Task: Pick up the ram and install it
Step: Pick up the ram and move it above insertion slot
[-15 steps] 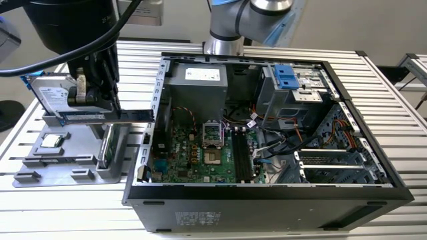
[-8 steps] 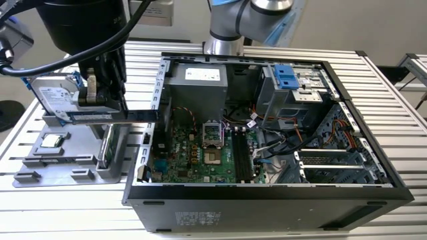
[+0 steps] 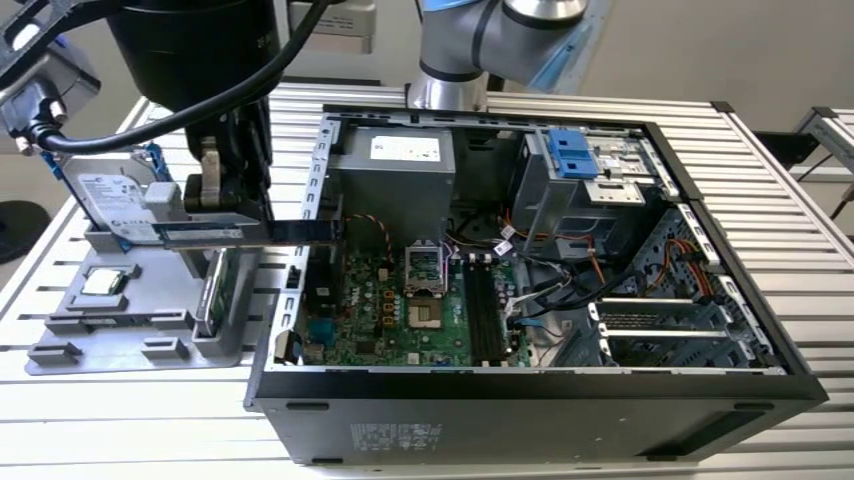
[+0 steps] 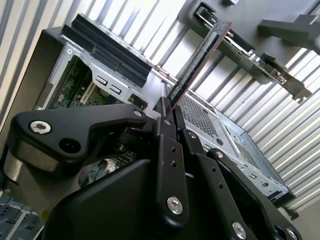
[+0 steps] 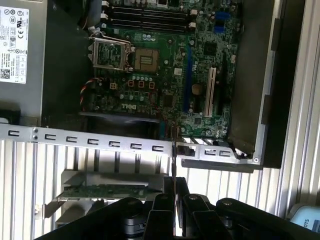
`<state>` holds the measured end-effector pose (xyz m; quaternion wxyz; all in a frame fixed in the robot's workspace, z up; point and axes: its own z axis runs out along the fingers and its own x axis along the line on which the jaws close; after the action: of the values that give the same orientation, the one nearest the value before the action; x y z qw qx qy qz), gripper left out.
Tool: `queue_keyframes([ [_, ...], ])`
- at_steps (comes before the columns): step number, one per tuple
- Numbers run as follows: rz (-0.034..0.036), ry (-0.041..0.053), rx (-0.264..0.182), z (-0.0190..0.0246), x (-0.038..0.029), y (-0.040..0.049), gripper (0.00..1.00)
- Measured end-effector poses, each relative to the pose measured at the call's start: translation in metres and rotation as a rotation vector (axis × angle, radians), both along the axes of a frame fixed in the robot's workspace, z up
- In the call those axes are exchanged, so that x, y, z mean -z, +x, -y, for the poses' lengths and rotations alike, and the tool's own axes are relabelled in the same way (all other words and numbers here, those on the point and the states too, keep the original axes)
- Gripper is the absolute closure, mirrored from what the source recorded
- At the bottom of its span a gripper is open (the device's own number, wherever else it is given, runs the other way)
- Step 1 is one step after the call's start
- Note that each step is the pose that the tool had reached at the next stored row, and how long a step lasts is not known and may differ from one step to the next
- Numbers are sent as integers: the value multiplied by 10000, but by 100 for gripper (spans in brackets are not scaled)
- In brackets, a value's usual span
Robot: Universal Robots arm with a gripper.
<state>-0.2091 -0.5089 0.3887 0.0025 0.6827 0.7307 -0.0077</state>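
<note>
My gripper hangs over the grey parts holder at the exterior view's left, shut on the ram. The ram is a long, thin, dark stick held level, and its free end reaches the wall of the open computer case. In the second wrist view the ram sticks out from between the black fingers. The first wrist view shows it edge-on as a thin line above the gripper. The black memory slots lie on the motherboard inside the case.
A silver hard drive, a processor chip and a green card with a metal bracket sit in the holder. Inside the case are a power supply, drive bays and loose cables. The slatted table surrounds everything.
</note>
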Motion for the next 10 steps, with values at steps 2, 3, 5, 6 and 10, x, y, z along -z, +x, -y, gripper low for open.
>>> queue_keyframes([
  [2,-2,0,0,0,0,40,100],
  [3,-3,1,0,0,0,57,100],
  [5,-5,0,0,0,0,98,100],
  [6,-7,0,0,0,0,118,100],
  [10,-10,0,0,0,0,199,100],
])
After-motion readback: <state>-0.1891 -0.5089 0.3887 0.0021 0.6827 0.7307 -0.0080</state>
